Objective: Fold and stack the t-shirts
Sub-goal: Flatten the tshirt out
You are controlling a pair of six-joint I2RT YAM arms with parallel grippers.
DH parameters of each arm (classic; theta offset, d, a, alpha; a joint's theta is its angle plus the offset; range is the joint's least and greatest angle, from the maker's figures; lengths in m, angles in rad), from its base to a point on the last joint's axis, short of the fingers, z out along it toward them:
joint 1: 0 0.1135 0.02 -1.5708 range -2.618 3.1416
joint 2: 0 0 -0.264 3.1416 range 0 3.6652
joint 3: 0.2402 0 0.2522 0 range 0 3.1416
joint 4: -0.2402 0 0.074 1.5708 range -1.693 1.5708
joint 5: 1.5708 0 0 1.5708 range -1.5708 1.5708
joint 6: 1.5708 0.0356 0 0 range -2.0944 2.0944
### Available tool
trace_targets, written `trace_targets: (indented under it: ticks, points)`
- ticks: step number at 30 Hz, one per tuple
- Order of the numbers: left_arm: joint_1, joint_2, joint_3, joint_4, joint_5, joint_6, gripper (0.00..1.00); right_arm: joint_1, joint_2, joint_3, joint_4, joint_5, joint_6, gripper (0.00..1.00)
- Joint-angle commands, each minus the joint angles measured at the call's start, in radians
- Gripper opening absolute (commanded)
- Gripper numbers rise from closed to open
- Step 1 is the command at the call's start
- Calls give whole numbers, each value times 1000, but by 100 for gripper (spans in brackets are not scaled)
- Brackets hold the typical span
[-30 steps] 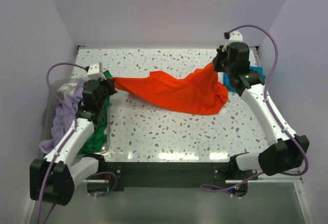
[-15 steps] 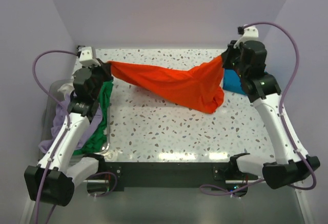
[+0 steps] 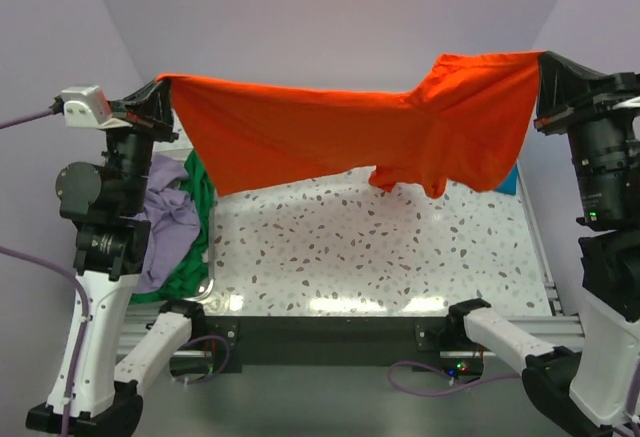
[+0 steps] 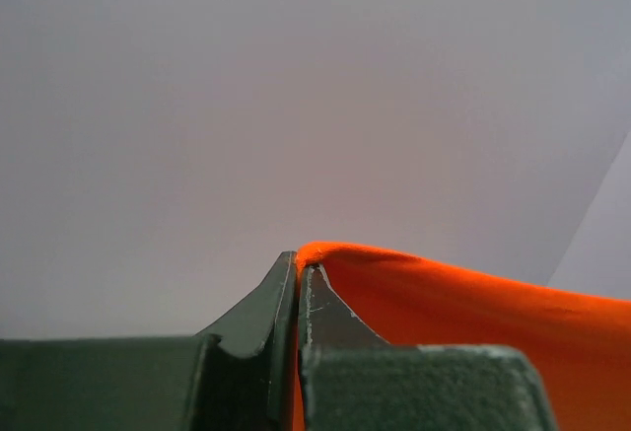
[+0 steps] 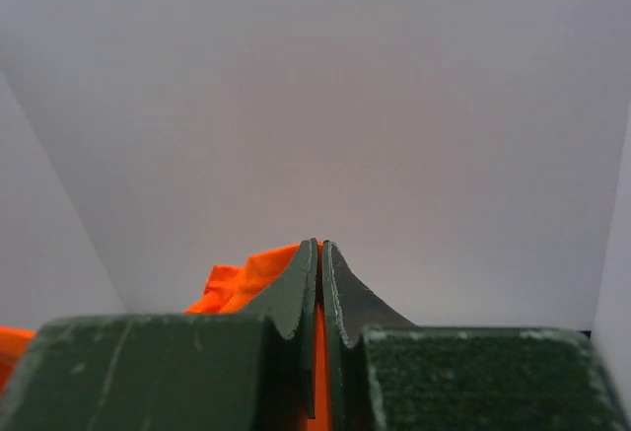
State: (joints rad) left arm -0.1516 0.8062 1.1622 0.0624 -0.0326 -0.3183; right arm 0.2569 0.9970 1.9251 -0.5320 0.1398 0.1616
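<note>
The bright orange t-shirt (image 3: 340, 137) hangs spread in the air high above the table, stretched between both arms. My left gripper (image 3: 160, 85) is shut on its left top corner; in the left wrist view orange cloth (image 4: 473, 308) comes out between the closed jaws of that gripper (image 4: 298, 268). My right gripper (image 3: 541, 60) is shut on the right top corner, and its wrist view shows orange cloth (image 5: 242, 278) pinched in the gripper (image 5: 319, 253). A green t-shirt (image 3: 195, 232) and a lavender t-shirt (image 3: 160, 222) lie heaped at the left. A teal-blue t-shirt (image 3: 511, 177) peeks out at the far right.
A clear bin (image 3: 206, 289) at the table's left edge holds the green and lavender heap. The speckled tabletop (image 3: 380, 252) lies below the hanging shirt. Lilac walls close in the back and both sides.
Both arms have risen steeply and moved apart, lifting the orange t-shirt off the table and pulling it from a sagging bundle into a wide hanging sheet.
</note>
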Motion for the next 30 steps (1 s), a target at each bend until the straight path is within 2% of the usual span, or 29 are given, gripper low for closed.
trace_targets:
  ticks: [1,5,6,12,16,18,23,30]
  points:
    - [3,24,47,19,28,13,0,1,55,26,16,-22,-39,0]
    - [1,141,88,46,112,-1,0,-1,192,81,20,-11,-45,0]
    - [1,202,94,51,118,-2,0,1,266,92,20,3,-48,0]
    - [3,443,148,71,102,8,0,-11,561,216,7,37,-60,0]
    - [3,521,166,91,117,8,0,-25,659,334,-37,58,-60,0]
    - [3,521,156,100,131,2,0,-27,664,345,-42,58,-63,0]
    - [3,449,102,126,137,-11,0,-27,562,292,-17,47,-65,0]
    - [3,206,42,120,137,-13,0,-27,368,242,-5,21,-82,0]
